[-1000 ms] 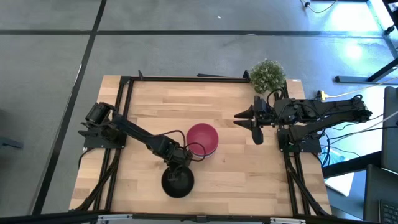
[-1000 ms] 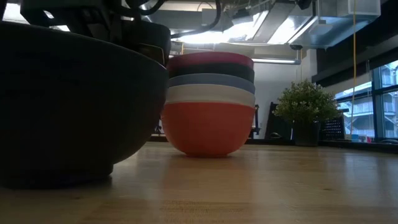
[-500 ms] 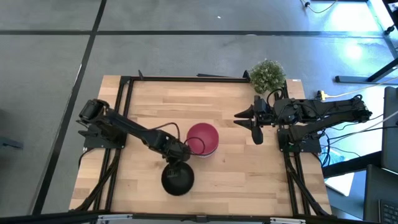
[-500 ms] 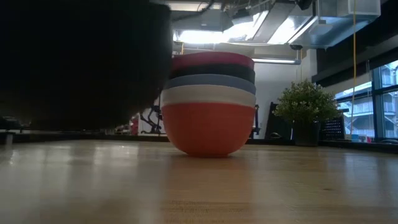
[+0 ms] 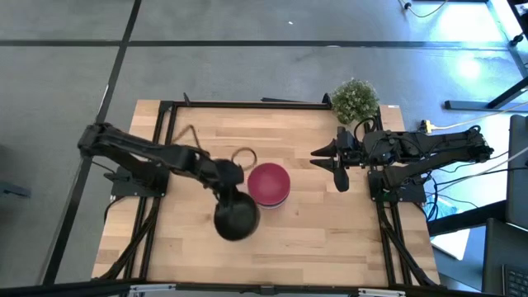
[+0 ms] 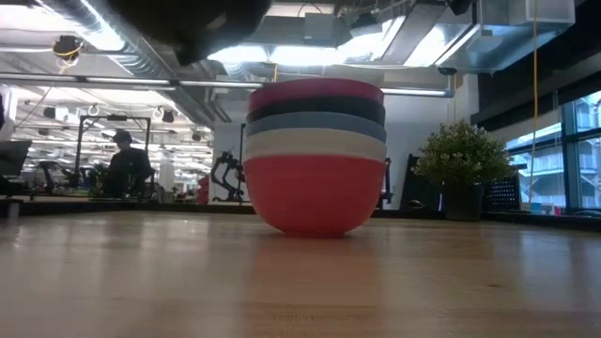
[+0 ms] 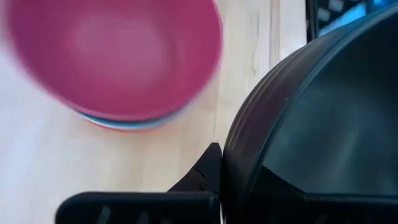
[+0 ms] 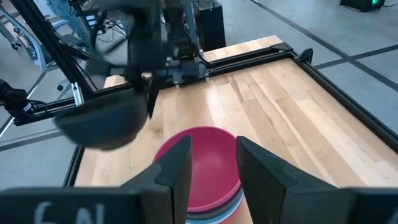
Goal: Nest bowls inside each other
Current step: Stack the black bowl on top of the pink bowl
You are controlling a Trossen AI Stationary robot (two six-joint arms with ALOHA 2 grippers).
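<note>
Moved: black bowl (image 5: 237,219) now lifted clear off the table (image 5: 313,239), no longer filling the low view's left side
Left gripper (image 5: 226,186): fingers clamped on the black bowl's rim, holding it in the air just beside the stack
Stack (image 6: 315,155): red at bottom, then white, light blue, black, magenta-pink bowl (image 5: 268,183) on top, mid-table
Right gripper (image 5: 330,157): fingers slightly apart, holding nothing, waits near the potted plant (image 5: 355,100)
</note>
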